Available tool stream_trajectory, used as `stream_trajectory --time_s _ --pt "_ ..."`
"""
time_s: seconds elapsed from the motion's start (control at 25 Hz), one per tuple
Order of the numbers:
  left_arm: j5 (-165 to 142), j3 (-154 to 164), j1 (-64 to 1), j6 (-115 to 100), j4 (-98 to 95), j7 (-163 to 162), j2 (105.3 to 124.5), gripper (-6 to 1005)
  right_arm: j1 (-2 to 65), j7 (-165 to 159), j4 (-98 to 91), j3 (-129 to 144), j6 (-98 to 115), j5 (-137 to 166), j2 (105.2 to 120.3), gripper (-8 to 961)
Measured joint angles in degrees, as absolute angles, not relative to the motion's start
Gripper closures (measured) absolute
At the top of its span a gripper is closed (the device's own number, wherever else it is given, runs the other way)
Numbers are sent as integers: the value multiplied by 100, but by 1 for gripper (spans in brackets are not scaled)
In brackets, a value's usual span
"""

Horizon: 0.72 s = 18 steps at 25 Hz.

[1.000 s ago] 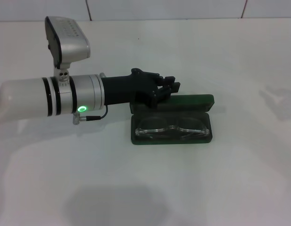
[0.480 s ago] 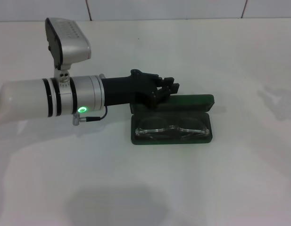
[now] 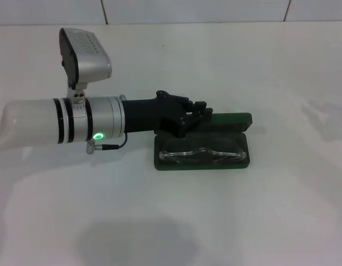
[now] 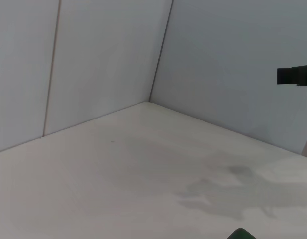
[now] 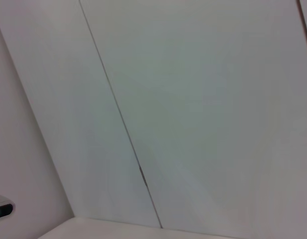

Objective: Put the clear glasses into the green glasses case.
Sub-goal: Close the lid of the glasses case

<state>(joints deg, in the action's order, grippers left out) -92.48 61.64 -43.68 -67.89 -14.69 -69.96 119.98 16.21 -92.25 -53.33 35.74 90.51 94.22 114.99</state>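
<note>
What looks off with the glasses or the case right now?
Nothing stands out. The transparent plastic clear glasses lie flat and straight inside the dark green hinged glasses case, whose lid is still open. The left gripper is at the lid's rear edge. The white table shows only faint smudges.

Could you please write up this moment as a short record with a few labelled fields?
surface: plain white table
case: dark green flat rectangular hinged glasses case, open, lid raised at the far side
glasses: fully transparent plastic wraparound glasses, lying inside the case's tray
left gripper: black left gripper, reaching in from the left, at the lid's near-left end above the tray
right gripper: not in the head view
task state: glasses in the case; lid not closed
</note>
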Motion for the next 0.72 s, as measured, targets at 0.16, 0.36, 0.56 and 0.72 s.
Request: stream_trajectory --time_s 0.16,0.36,0.56,0.72 --pt "-9247 6164 -4364 -6804 -1453 -6997 11997 799 1629 -9183 -5280 3572 9052 9422 11496 688" --pt "-9237 6214 -4297 -6850 -1456 -6997 11997 797 1635 -9166 -5250 3573 9052 9422 11496 685" --pt "-9241 6300 -4218 -6916 -1467 -6968 11997 799 1630 -9166 -5242 3578 9055 9422 11496 682" --pt "-9252 6304 -4173 -7082 -1462 -6938 11997 798 1624 -9166 -5194 3573 9056 9422 11490 680"
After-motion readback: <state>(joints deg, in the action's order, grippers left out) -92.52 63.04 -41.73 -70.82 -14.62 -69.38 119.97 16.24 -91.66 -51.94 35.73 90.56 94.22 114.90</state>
